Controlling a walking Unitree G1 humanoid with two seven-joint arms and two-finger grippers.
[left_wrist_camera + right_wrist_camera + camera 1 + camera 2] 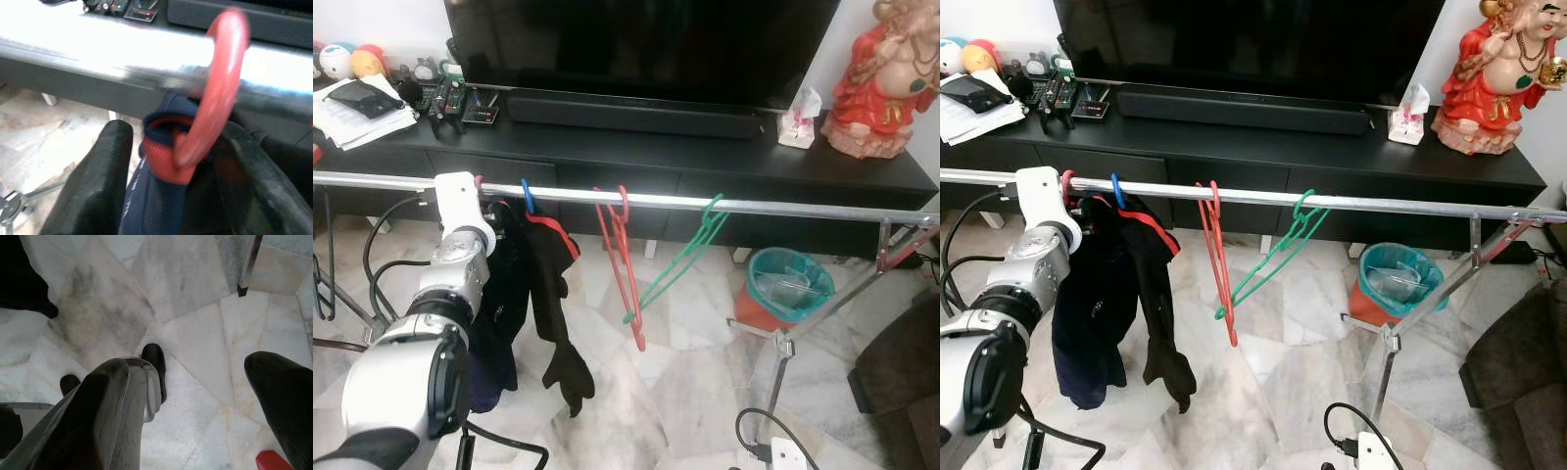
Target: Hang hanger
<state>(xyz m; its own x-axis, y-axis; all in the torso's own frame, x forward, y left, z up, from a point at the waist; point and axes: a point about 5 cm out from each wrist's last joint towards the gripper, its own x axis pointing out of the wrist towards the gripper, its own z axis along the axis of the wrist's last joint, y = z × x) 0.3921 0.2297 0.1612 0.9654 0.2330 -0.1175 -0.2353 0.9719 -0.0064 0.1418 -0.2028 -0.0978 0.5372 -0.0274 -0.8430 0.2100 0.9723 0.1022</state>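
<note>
Pink hook (222,88) sits over your rail (636,199), its hanger carrying a dark garment (1097,294) (navy, with a red collar). Your left gripper (171,161) is raised to the rail, fingers (95,181) spread either side of the hook's neck, not pinching it. Further along you have a blue hanger, a red hanger (622,264) and a green hanger (685,257). Your right gripper (195,396) hangs open over the floor (186,289).

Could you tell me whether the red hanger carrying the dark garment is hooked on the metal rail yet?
On: its red hook curves over the silver rail, with the left gripper's black fingers open either side of the navy garment below.
</note>
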